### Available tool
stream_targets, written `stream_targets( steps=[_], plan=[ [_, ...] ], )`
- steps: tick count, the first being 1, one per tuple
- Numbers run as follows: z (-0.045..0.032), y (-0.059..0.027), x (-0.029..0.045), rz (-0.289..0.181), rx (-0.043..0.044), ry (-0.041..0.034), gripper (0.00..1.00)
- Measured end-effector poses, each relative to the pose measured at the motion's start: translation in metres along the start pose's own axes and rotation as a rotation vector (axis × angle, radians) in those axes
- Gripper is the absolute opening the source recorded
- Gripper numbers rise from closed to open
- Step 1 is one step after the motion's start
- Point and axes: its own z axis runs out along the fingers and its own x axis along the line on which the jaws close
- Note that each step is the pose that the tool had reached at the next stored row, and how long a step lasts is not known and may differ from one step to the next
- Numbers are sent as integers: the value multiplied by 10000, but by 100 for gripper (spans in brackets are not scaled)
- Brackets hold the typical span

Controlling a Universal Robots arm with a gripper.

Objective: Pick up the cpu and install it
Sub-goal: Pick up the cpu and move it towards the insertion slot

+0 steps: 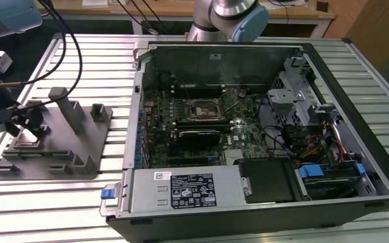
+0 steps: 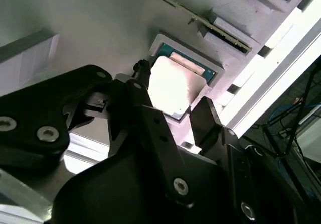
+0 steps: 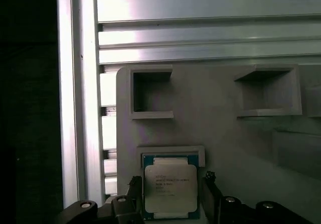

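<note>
Two black fingers (image 3: 209,194) of the claw (image 3: 170,184) stand spread, one just beside each edge of the cpu (image 3: 169,196), not pinching it. The cpu lies flat in a shallow recess of the grey fixture (image 3: 220,133), which sits on the slatted metal desk (image 3: 200,13) beside an open computer case (image 1: 248,216).

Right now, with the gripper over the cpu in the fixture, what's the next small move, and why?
Probably close the fingers on the cpu. In both wrist views the gripper is open and straddles the chip, which lies flat in its pocket of the grey fixture. A gap shows on each side, so nothing is gripped yet.
</note>
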Motion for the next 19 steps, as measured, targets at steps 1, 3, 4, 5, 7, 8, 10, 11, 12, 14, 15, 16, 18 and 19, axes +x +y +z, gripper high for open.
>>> stream_targets(
  steps=[1, 3, 4, 5, 7, 8, 10, 11, 12, 14, 15, 16, 18, 19],
  plan=[
    [2, -1, -1, -1, 0, 1, 59],
    [14, -1, -1, -2, -2, -3, 59],
    [22, -2, -1, -5, -1, -3, 59],
    [31, -2, 0, -9, -2, -2, 59],
    [50, -4, 1, -15, -2, 0, 59],
    [60, -4, 1, -15, -3, 1, 59],
    [75, -5, 2, -16, -2, 2, 59],
    [83, -6, 2, -16, -2, 2, 59],
    [90, -7, 2, -16, -2, 3, 59],
    [105, -7, 3, -16, -2, 2, 59],
    [110, -8, 3, -16, -2, 3, 59],
    [114, -8, 3, -16, -1, 4, 59],
    [114, -8, 3, -15, 0, 5, 59],
    [115, -8, 3, -16, -2, 4, 59]
  ],
)
